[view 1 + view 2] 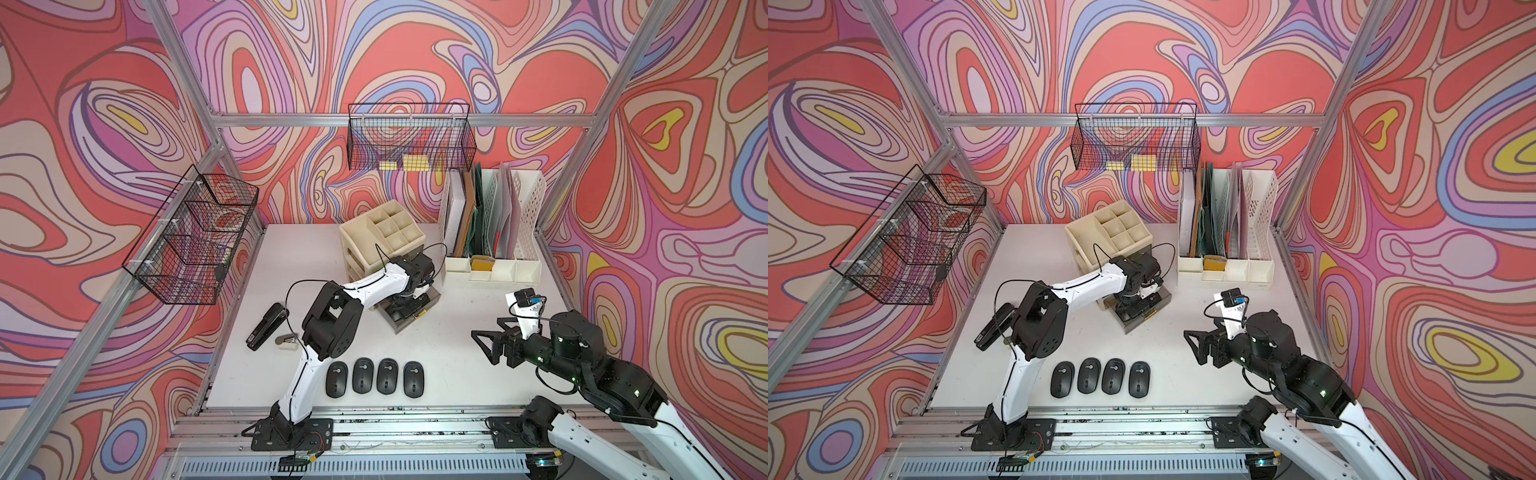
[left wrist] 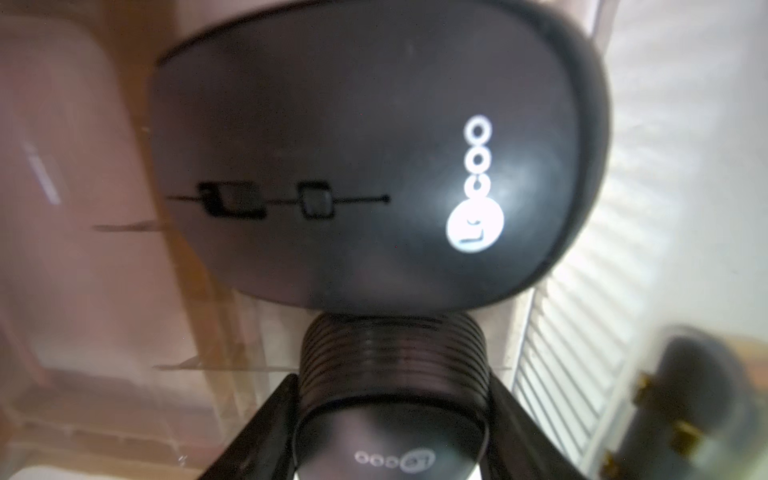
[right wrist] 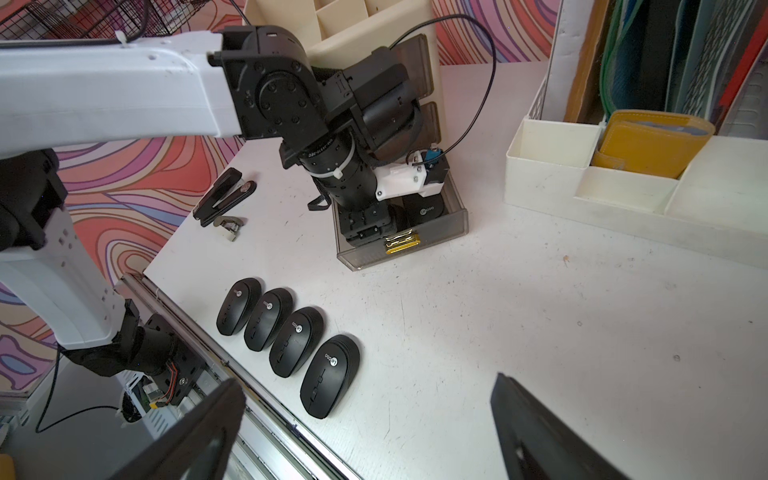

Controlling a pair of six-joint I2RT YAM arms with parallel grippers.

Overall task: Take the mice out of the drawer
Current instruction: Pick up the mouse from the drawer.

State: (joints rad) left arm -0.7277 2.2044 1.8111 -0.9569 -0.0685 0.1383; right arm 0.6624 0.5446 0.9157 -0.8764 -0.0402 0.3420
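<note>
- four mice lined up on the table by the front edge
- right gripper hovers just past them, spread wide, holding nothing
- left gripper is down in the open drawer over two more mice, can't tell if it's pinching one

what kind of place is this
Probably a robot lab cell staged as an office desk: an aluminium frame with printed walls, two robot arms, and a file rack, drawer unit and mice.

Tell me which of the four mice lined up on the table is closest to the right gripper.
The mouse at the row's right end, farthest from the left arm's base; the other three lie further from the right gripper.
</note>
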